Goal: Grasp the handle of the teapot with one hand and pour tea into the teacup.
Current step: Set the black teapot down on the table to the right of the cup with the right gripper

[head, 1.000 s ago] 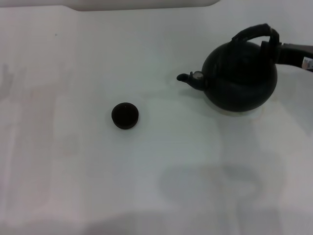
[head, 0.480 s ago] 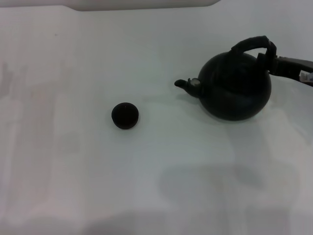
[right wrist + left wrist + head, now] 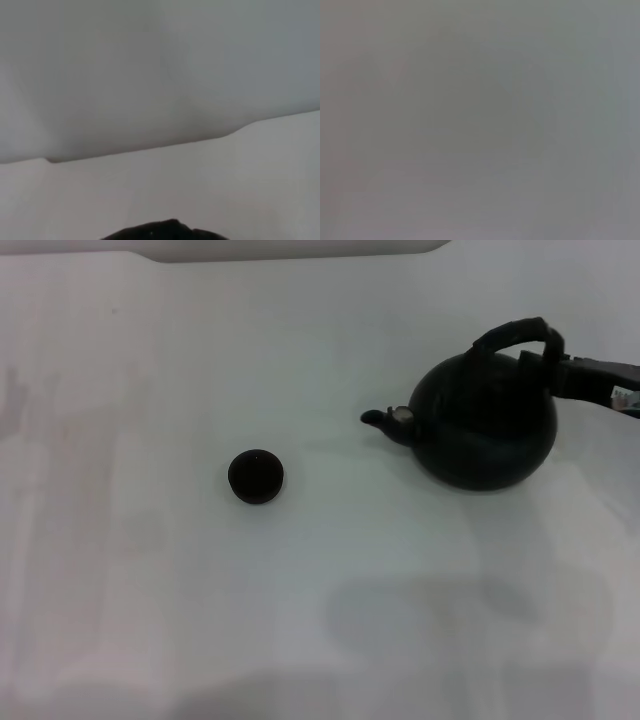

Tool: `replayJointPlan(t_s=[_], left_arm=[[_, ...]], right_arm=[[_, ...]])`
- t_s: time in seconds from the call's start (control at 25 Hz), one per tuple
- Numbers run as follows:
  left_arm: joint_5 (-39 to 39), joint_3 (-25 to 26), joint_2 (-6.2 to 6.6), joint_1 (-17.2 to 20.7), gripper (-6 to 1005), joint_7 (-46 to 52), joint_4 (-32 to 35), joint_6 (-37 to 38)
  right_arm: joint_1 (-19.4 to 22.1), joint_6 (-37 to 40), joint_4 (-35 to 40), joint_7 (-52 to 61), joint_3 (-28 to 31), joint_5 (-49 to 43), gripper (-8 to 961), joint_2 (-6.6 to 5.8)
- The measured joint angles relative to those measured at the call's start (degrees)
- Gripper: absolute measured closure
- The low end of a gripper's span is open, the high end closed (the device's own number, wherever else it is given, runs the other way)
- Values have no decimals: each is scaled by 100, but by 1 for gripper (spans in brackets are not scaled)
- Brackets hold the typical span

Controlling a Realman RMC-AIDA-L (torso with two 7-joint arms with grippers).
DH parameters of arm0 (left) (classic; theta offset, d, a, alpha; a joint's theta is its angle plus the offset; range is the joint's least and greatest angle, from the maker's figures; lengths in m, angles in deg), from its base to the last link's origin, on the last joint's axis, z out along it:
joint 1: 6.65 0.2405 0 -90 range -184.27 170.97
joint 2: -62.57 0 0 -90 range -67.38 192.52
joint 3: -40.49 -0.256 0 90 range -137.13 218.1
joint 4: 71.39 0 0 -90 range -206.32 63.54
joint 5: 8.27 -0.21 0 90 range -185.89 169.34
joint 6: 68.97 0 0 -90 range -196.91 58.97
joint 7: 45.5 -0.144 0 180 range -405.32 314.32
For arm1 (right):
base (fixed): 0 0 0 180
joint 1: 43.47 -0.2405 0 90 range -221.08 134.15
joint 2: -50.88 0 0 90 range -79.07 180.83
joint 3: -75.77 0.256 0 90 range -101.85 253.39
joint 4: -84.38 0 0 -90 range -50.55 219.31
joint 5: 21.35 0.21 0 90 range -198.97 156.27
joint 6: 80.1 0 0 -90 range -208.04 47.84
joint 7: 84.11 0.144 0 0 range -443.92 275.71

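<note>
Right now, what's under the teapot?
The teapot rests on the table, with the right gripper still at its handle. The spot behind its body is hidden.

The teapot (image 3: pixel 487 430) looks like matt black cast iron, its rounded body dull with only a faint sheen. Over it, the handle (image 3: pixel 517 333) has a ridged, wrapped texture. The spout beside the body ends in a dark tip, with a paler, slightly shiny spot behind it. Left of the teapot, the teacup (image 3: pixel 256 476) is dark and matt. The table (image 3: pixel 150 590) under them is smooth, white and softly glossy.
</note>
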Motion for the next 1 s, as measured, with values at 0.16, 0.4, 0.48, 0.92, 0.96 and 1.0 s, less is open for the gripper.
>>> replayJointPlan(t_s=[0.16, 0.4, 0.48, 0.92, 0.96, 1.0], left_arm=[[0, 0, 0, 0, 138, 0, 0, -5], [0, 0, 0, 0, 137, 0, 0, -9], [-1, 0, 0, 0, 137, 0, 6, -9], [6, 119, -1, 0, 137, 0, 44, -14], [9, 127, -2, 2, 137, 0, 44, -15], [9, 128, -4, 4, 137, 0, 43, -16]], right_arm=[[-14, -86, 25, -131, 28, -27, 574, 2], [71, -157, 130, -155, 147, -28, 430, 0], [104, -320, 182, -170, 251, -20, 344, -2], [153, -2177, 40, -957, 2020, 661, 124, 21], [153, -2294, -91, -1189, 2249, 896, 124, 19], [137, -2366, -248, -1376, 2459, 1090, 124, 19]])
